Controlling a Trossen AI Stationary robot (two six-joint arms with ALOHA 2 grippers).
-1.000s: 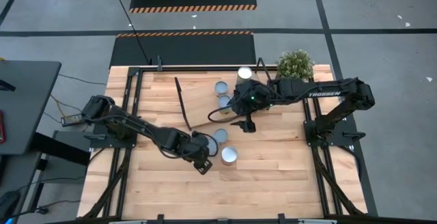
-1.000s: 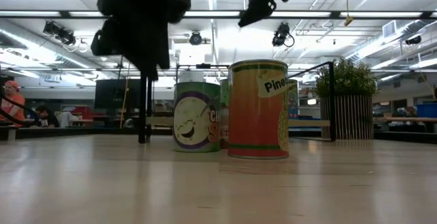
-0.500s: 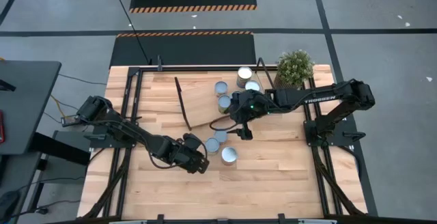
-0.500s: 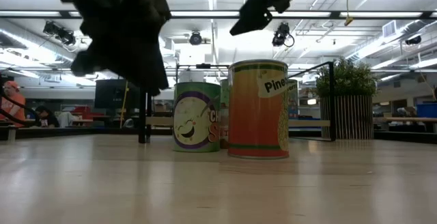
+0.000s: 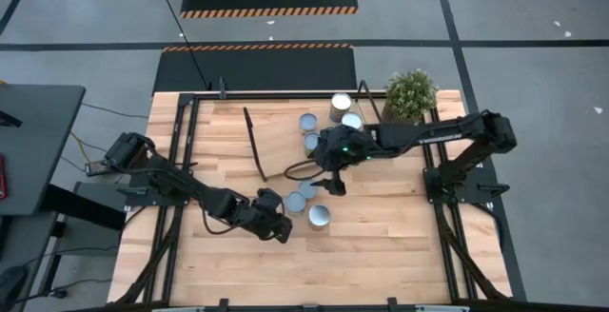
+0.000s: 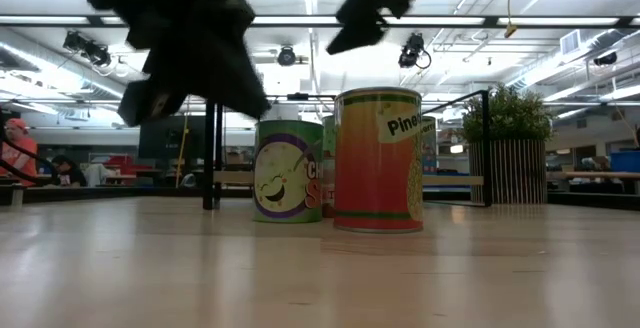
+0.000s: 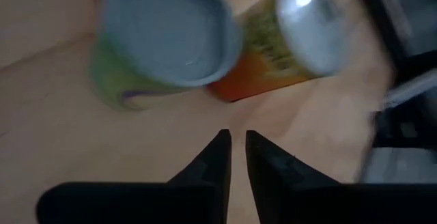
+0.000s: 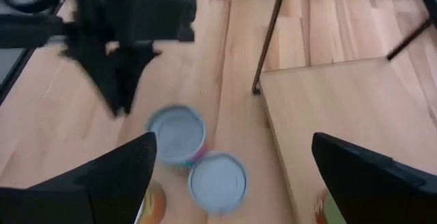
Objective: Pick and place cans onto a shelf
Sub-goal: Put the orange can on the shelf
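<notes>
Fingers of the left gripper are sitting almost pressed together with nothing between them. They are hanging over the bench just off the shelf's near edge, beside three cans standing there. Fingers of the right gripper are gaping wide and empty, hovering above those same three. Four more cans are standing on or against the shelf, so I'm judging it about half done.

You see a wood-grain table, smooth, with a soft sheen. Cans have glossy printed paper labels and dull metal tops. The shelf is pale matt wood.
</notes>
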